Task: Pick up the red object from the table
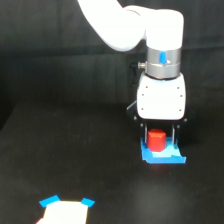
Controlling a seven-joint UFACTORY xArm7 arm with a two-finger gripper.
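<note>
**Gripper down around the red block, right half of the table**

Gripper [159,142] hangs straight down from the white arm [135,25] on my screen, its dark fingers [146,136] standing on either side of the red object [156,140]. The block sits between them and looks narrower than the gap, but I cannot tell from this view whether the fingers actually press on it or only bracket it. The red object shows in front of the flat blue piece [163,155], which spreads out below the fingertips; whether the block rests on that piece or on the table [60,150] I cannot make out.

All of this lies in the half of the table toward the exterior view's right, well away from the near edge. Close to the near edge, toward the exterior view's left, I see a pale block with blue corners [65,210], well apart from the gripper. Behind the table hangs a black curtain [45,55].
</note>
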